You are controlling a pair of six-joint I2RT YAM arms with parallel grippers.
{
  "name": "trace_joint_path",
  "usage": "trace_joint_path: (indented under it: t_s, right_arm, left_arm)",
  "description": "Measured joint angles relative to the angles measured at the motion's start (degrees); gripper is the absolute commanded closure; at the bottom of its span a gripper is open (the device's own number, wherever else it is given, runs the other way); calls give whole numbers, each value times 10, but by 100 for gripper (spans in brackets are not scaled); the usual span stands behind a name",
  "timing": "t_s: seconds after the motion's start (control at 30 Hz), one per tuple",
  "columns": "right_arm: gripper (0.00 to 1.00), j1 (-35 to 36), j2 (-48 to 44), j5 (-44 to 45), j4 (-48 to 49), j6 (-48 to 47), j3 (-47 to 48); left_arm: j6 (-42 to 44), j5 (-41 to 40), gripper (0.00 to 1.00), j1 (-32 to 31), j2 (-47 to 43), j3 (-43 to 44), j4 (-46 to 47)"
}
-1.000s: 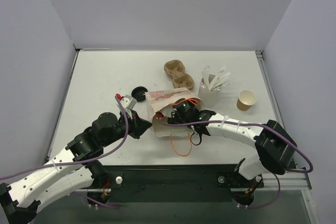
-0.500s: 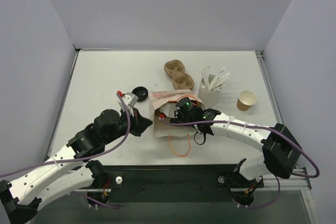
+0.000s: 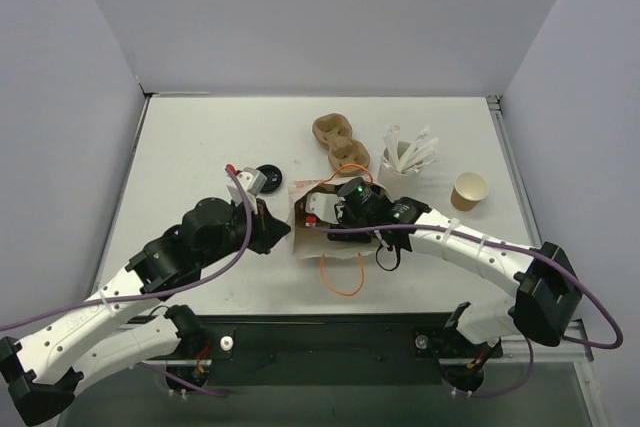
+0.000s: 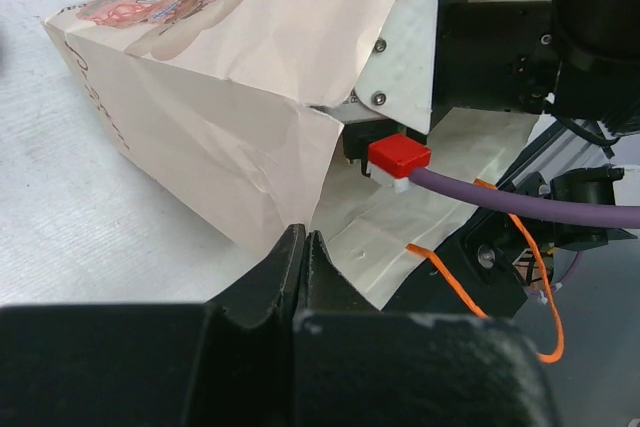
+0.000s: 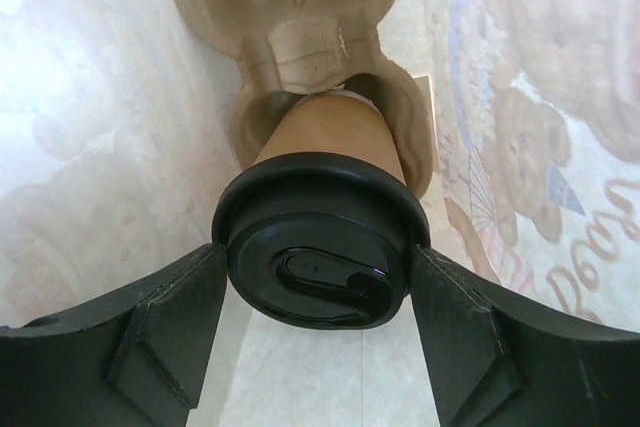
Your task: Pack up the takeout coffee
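right wrist: right gripper (image 5: 318, 257), jaws wide, flanks one lidded kraft cup (image 5: 325, 137), grip unclear; left gripper (image 4: 303, 247) pinches one paper bag (image 4: 220, 117), now raised.

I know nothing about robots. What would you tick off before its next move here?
1. Bag mouth held open: ok. The left hand pinches the paper bag at its edge.
2. Lidded cup seated in the carrier inside the bag: ok.
3. Lid on the cup: ok.
4. Right hand free of the lid: cannot tell. Its fingers sit close on both sides.
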Motion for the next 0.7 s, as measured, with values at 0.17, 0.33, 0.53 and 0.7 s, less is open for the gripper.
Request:
trace_joint_path:
  t_s: [0.17,0.33,0.53,0.7]
  right_arm:
    - [22,0,0,-18,-41,6,35]
    - [20,0,0,-38,-81,12,59]
    - [20,1,-1,-54,-119,24,82]
    - [21,1,-1,-64,-141,41,123]
  left_arm:
    - [0,-1,100,1,4,16,-17]
    - [0,-1,100,3,5,25,-29]
    - [-1,-2,100,4,5,31,-40]
    - [-3,-3,100,9,5,39,-50]
